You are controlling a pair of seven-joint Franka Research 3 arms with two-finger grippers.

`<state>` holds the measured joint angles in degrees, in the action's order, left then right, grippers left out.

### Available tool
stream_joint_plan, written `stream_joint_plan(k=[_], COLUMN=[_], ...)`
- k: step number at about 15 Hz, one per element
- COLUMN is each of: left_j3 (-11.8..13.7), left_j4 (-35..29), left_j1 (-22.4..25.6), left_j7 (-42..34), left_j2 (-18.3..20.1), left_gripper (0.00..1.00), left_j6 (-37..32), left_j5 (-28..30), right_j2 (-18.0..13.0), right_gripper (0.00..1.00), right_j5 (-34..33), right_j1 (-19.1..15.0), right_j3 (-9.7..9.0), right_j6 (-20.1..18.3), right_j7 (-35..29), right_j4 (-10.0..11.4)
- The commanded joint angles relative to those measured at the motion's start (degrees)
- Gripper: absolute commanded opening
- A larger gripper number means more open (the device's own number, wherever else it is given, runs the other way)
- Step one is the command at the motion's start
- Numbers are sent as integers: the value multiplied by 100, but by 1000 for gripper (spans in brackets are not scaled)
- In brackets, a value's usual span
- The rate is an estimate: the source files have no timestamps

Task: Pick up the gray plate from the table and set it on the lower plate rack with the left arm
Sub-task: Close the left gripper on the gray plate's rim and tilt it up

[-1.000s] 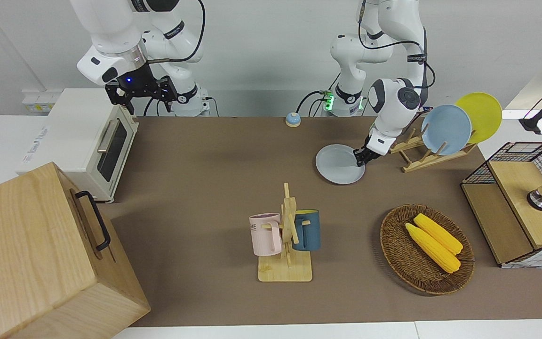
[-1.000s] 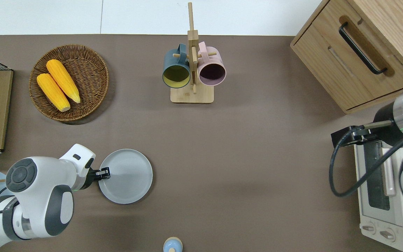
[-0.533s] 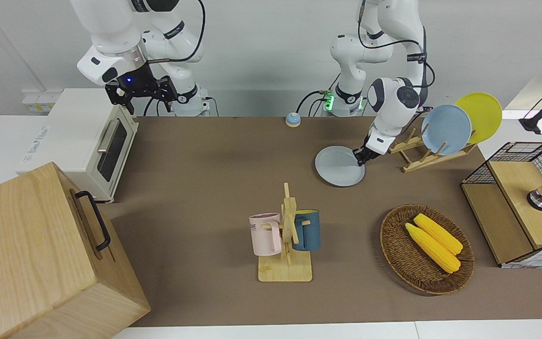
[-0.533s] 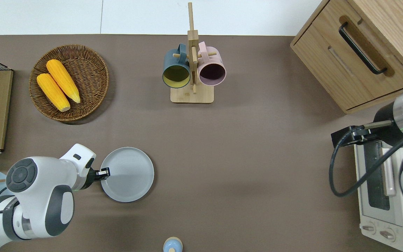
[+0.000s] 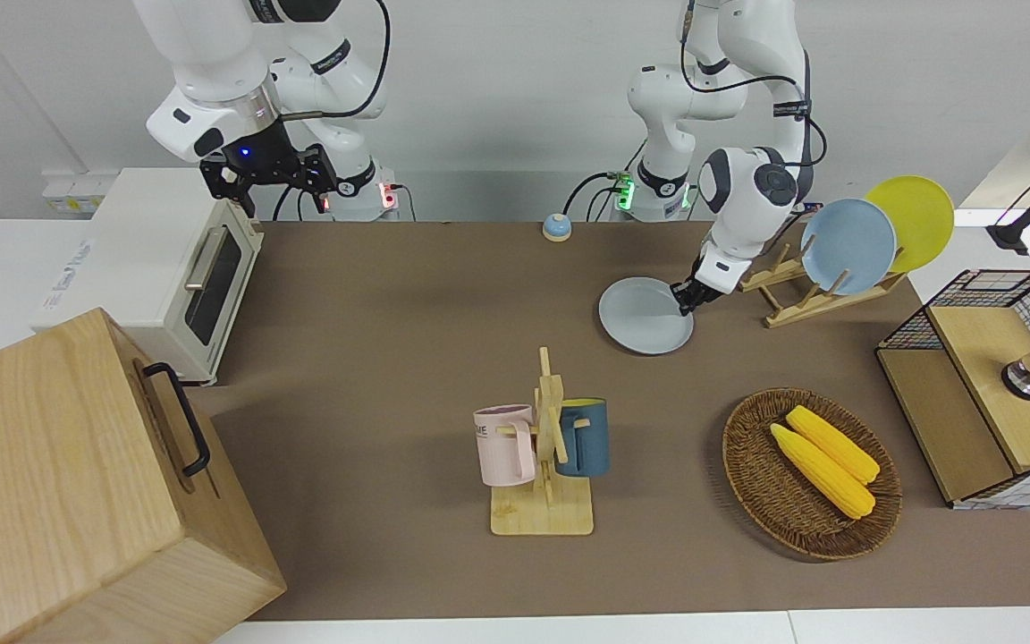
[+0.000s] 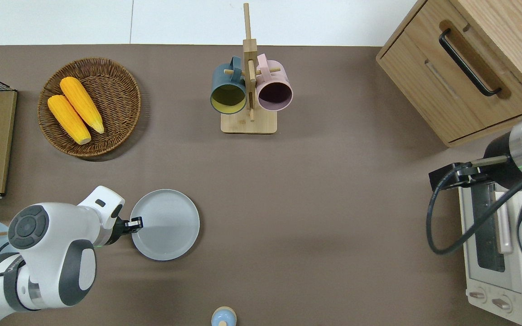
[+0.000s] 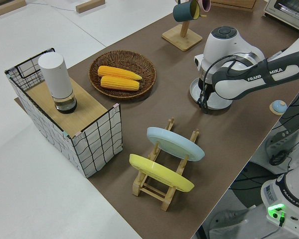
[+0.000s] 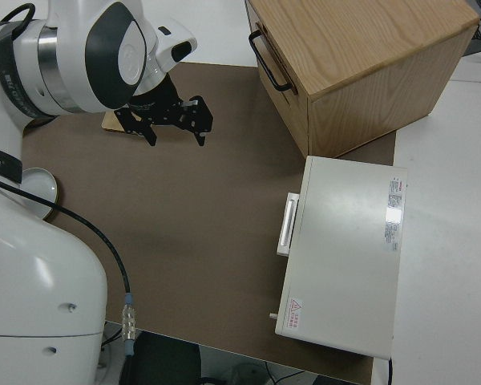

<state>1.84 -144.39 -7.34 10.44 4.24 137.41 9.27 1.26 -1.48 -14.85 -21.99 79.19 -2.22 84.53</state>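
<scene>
The gray plate (image 5: 645, 315) lies on the brown mat, also seen in the overhead view (image 6: 166, 225). My left gripper (image 5: 685, 307) is shut on the plate's rim on the side toward the left arm's end of the table (image 6: 136, 223). In the left side view the arm hides most of the plate (image 7: 220, 103). The lower plate rack (image 5: 801, 300) stands beside the plate, toward the left arm's end, and holds a light blue plate (image 5: 848, 246) and a yellow plate (image 5: 913, 219). My right gripper (image 8: 172, 120) is open and parked.
A mug stand (image 5: 544, 465) with a pink and a blue mug stands mid-table. A wicker basket (image 5: 752, 483) holds two corn cobs. A wire-sided crate (image 5: 971, 394), a toaster oven (image 5: 175, 268), a wooden cabinet (image 5: 77, 483) and a small bell (image 5: 556, 226) ring the mat.
The gray plate has shifted a little farther from the robots with my left gripper on its rim. The right arm has not moved.
</scene>
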Motion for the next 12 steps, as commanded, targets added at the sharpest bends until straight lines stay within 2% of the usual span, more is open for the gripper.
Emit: stream_joint_plan(k=[1,3,6,12], left_j3=[71,80,115,150], left_j4=[25,182,560,982], left_j1=[-57,-57,-49,-49], left_j7=[11,20,2,46], left_j2=[-20,7,7,86], left_gripper=[0,0,0,0], left_j6=[23,-187,-898,-1611], left_j5=[-13,-13,-22,-31], right_j2=[-12,-12,-12,-12], right_gripper=[983,983,983,983], right_j5=[-28,-28,-28,-28], right_j1=[-132,-132,-132,-132], right_j3=[-121,-121,-121,-113], right_j6=[-62,-62,-62,-62], right_j7=[-68,-68,-68,-68], right_j4=[-41,-41,-41,-41])
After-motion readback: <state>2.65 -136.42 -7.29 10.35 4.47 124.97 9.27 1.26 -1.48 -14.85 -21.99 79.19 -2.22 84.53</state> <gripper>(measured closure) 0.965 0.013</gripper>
